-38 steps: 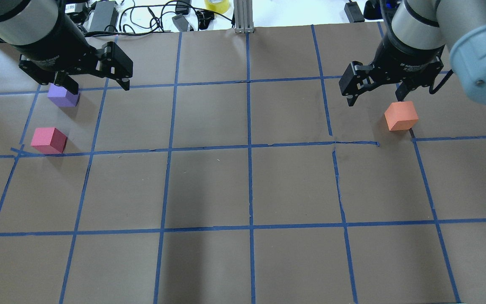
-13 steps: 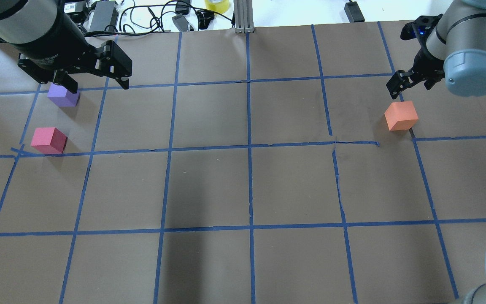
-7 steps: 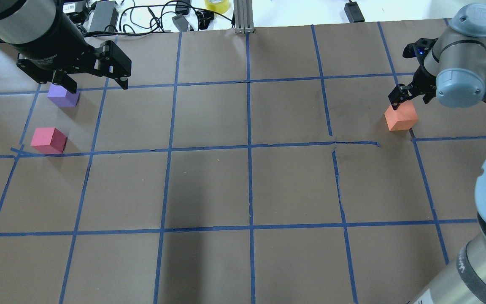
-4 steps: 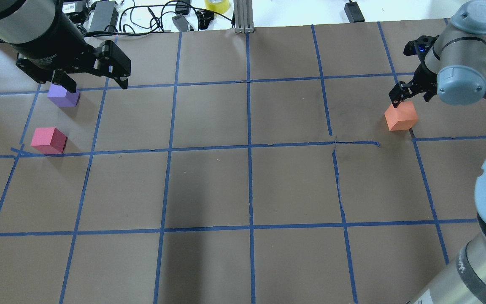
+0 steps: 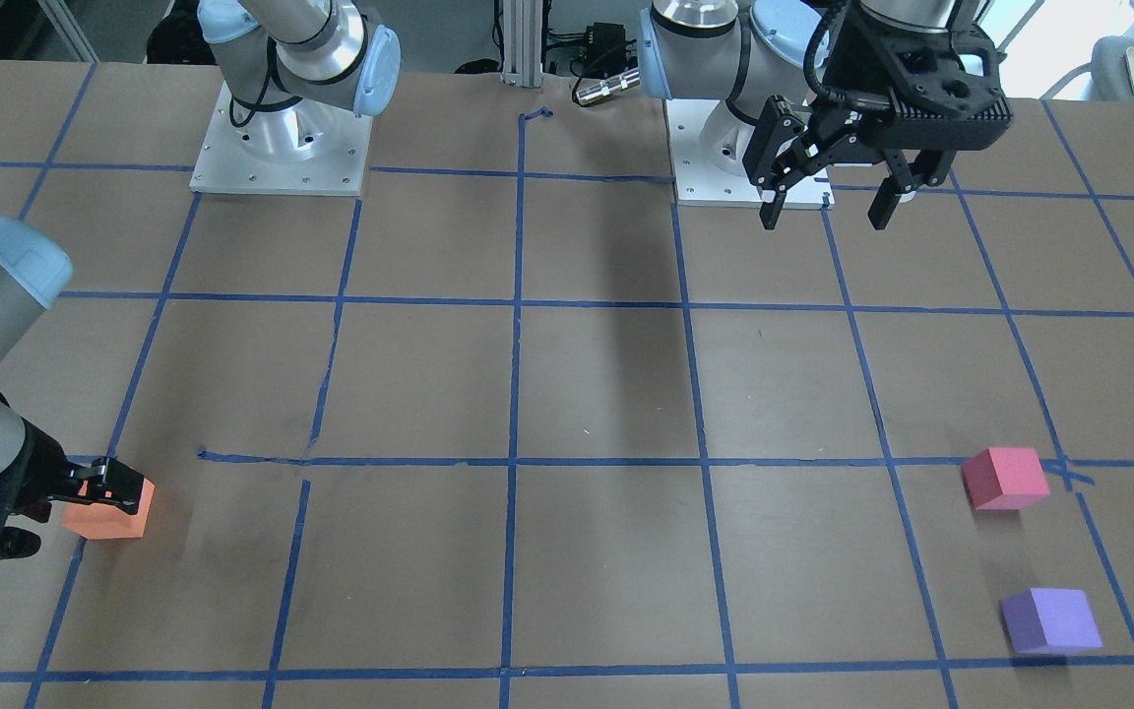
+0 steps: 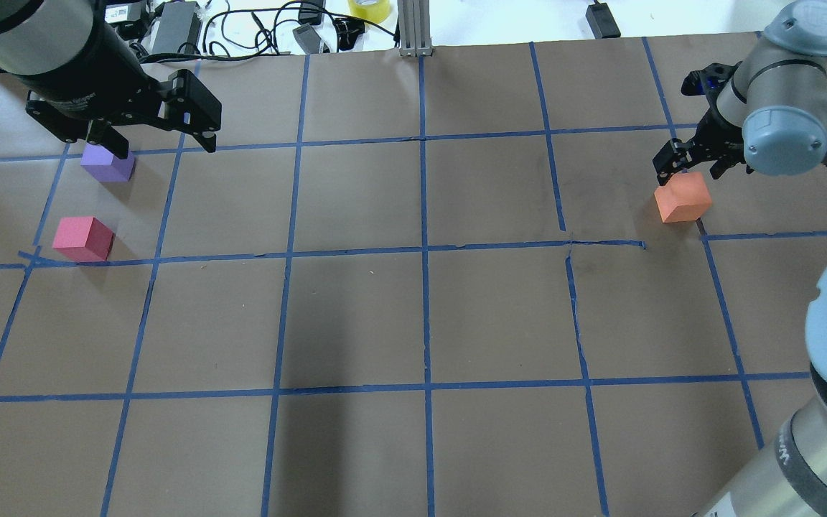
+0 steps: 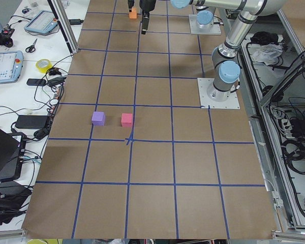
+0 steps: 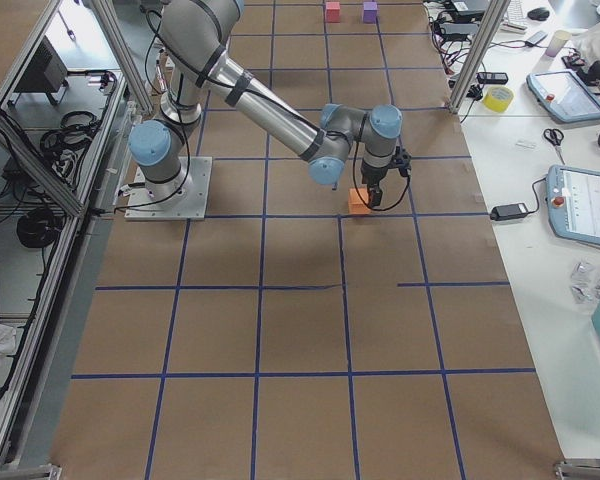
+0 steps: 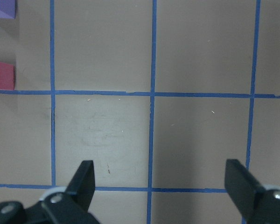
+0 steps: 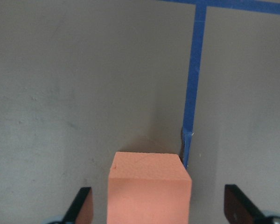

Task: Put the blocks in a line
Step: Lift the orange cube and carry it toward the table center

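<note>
At the left of the worktop (image 6: 356, 323), the left tool (image 6: 166, 140) hangs spread and empty, high above the table and well away from the purple block (image 6: 107, 164). The red block (image 6: 83, 238) sits near the purple one in the same grid square, apart from it. The orange block (image 6: 683, 197) lies well apart, on the right side, just beside a tape line. The right tool (image 10: 159, 205) is low over it, fingers spread, one on each side, with a gap showing at both faces.

We judge the step in hand to be the grasp of the orange block. The next move calls for pressing the fingers squarely onto its faces, lifting, then carrying it leftward into line with the purple and red pair.
</note>
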Tool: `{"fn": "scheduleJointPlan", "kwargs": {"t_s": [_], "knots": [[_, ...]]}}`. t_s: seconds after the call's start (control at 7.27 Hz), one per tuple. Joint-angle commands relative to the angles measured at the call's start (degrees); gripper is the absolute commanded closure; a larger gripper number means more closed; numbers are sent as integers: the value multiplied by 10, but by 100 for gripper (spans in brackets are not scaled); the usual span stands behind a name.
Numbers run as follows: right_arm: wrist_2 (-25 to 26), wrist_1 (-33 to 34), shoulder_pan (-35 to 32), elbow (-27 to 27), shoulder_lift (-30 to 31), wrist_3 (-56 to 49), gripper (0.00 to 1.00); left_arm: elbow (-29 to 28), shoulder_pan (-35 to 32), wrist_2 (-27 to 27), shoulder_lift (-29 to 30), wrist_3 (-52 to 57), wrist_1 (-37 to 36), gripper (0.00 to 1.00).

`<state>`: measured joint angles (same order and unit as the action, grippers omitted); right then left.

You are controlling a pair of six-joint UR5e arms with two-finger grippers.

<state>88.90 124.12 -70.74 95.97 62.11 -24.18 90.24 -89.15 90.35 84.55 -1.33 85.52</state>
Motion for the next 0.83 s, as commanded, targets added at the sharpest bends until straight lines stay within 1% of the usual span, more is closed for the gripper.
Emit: {"fn": "scheduleJointPlan", "kwargs": {"t_s": [0.0, 0.14, 0.28, 0.41, 0.55, 0.69], "knots": [[7, -8, 1, 4, -21, 4, 0, 0, 0, 0, 1, 0, 0, 0], [8, -14, 2, 7, -23, 3, 0, 0, 0, 1, 2, 0, 0, 0], [8, -23, 2, 6, -20, 4, 67, 0, 0, 0, 2, -4, 0, 0], [9, -57, 2, -2, -15, 4, 100, 0, -1, -1, 2, -1, 0, 0], [10, -60, 2, -10, -8, 4, 100, 1, -4, 4, 0, -3, 1, 0], [28, -64, 0, -19, 10, 5, 100, 1, -4, 2, 3, -4, 0, 0]]}}
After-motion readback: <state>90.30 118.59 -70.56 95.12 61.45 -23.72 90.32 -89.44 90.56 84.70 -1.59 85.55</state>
